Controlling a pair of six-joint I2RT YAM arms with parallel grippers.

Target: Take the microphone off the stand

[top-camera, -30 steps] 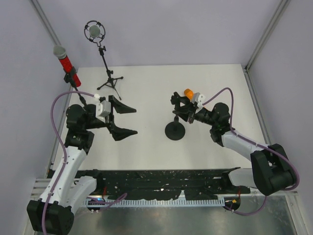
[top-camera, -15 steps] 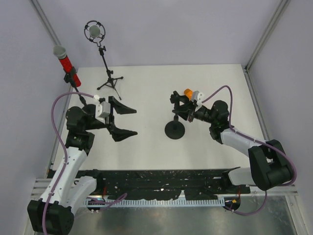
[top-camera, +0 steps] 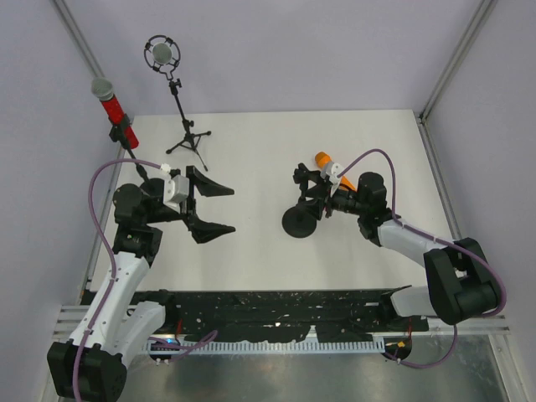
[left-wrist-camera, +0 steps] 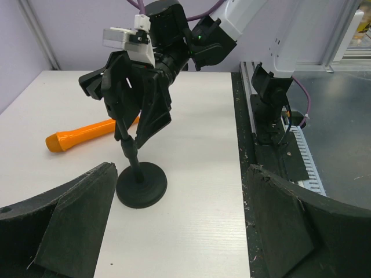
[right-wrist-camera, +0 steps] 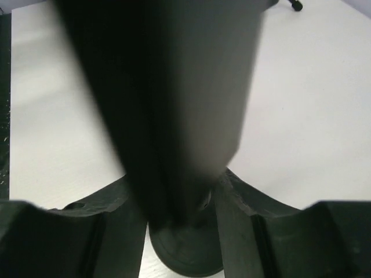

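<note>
Black on black up front, so hard to read at a glance. Starting closest: left end effector (top-camera: 228,208) spread wide, holding nothing, well apart from the action. Leave it there, or bring it over only to pin things down. Next out, round base of the stand (top-camera: 299,222), flat on the tabletop (top-camera: 251,151). Keep it that way, no sideways tugging on the post. Just above that, right end effector (top-camera: 308,191) straddling the top of the post, jaws parted a little, not clamped on anything going by the left wrist view. Back it straight off in line with the fingers rather than swinging, to avoid hooking the clip and tipping the whole thing over. Right behind, orange microphone (top-camera: 328,165) lying on its side on the tabletop, out of the stand, one end hidden behind the fingers, so can't say whether touching them. Mind it on the way out: round body, probably rolls if nudged. Doesn't look done yet, right jaws still opening. Farthest back, tripod stand (top-camera: 186,138) with a shock-mounted mic (top-camera: 162,53), plus a red microphone (top-camera: 107,100) clamped by the left wall. Not part of this, so ignore.
</note>
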